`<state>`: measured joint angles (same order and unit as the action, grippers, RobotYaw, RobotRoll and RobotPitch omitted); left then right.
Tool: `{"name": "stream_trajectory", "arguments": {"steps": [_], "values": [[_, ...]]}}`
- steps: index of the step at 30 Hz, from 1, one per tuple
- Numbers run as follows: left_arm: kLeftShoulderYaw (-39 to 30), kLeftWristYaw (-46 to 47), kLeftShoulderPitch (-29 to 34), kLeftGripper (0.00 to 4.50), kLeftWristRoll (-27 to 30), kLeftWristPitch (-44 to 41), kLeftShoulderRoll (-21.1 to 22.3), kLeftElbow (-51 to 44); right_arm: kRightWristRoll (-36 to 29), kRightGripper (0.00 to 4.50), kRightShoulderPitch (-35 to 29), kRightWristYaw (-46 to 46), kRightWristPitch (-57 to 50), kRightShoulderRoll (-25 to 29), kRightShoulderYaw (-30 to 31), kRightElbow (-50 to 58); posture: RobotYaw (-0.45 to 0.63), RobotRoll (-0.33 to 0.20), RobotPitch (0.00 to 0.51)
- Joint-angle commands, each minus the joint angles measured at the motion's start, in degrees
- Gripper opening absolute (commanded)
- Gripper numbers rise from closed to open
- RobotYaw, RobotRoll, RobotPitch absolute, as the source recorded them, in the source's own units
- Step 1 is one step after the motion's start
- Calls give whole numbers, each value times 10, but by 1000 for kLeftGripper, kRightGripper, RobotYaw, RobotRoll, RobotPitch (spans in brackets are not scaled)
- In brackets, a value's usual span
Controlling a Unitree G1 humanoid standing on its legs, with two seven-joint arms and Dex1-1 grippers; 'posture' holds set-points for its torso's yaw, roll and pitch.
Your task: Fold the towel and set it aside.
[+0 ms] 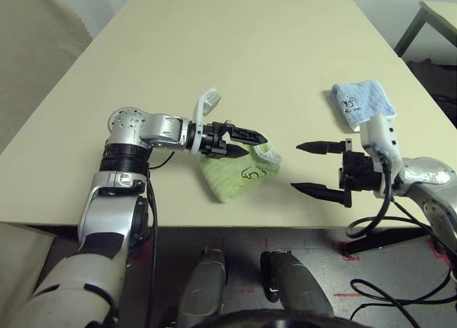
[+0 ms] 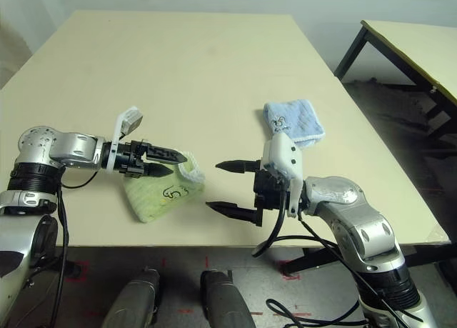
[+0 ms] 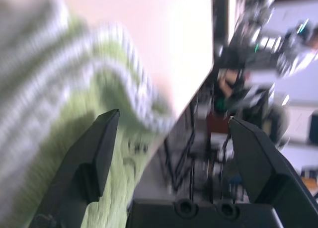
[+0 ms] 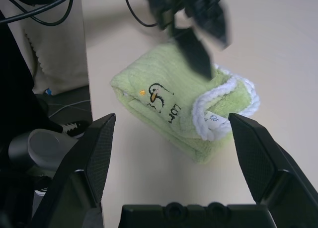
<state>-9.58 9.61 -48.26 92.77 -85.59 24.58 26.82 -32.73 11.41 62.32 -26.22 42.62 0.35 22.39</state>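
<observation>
Item: green towel (image 1: 235,176). Light green terry, white stitched edging, dark embroidered logo on top, white label tag at the edged end. Lies folded into a compact bundle near the front edge of the desk (image 1: 235,63), between the two arms.

Item: left tool (image 1: 243,143). Extended sideways over the rear part of the bundle, just above it; fingers parted, nothing held. Whether the lower finger touches the cloth cannot be told.

Item: right tool (image 1: 309,169). Near the towel's edged end but apart from it, fingers spread wide, empty, pointed at the bundle.

Item: light-blue towel (image 1: 363,101). Smaller, folded, further back on the robot's right, well apart from the green one.

Stage, as judged: folding looks complete; setting aside is the step in hand, not yet done.

Next move, as judged: one tool must close across the full thickness of the bundle, catching all layers so the fold holds, then carry it to a free spot, perhaps beside the blue towel. Risk: a shallow pinch of the top layer alone would open the fold.
</observation>
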Motion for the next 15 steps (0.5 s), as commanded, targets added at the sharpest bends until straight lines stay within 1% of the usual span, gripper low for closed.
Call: {"name": "stream_trajectory", "arguments": {"steps": [1,3,4,5,6,7,9,10,12,14,15], "values": [[0,-123,40,4470,-88,54,38,-125,4,4500,34,-15,-7,-7,7,-3,-50,0,145],[37,-248,79,4470,-159,101,84,-213,0,4500,59,-19,-24,-11,17,-8,-47,0,143],[55,-300,98,4470,-190,124,106,-241,-2,4500,71,-19,-30,-16,24,-11,-47,0,143],[66,-349,116,4500,-217,148,126,-264,-14,4175,84,-12,-43,-22,32,-15,-40,0,143],[69,-385,131,4500,-237,170,139,-279,-17,3984,96,-7,-51,-27,41,-18,-37,0,144],[64,-409,146,4312,-253,193,146,-291,-14,3626,108,1,-55,-32,55,-24,-34,0,144],[57,-459,178,3927,-284,234,162,-321,4,2936,131,18,-48,-43,87,-39,-20,0,144],[57,-484,195,3536,-303,256,171,-340,11,2481,141,27,-43,-49,101,-48,-10,0,142],[67,-529,241,2888,-350,310,189,-390,24,1720,160,43,-34,-62,127,-68,7,0,140],[81,-569,292,2168,-401,372,204,-441,46,1064,178,67,-13,-70,154,-95,16,0,140],[95,-608,324,1826,-443,433,213,-470,62,656,188,83,4,-71,168,-115,26,0,141]]}}
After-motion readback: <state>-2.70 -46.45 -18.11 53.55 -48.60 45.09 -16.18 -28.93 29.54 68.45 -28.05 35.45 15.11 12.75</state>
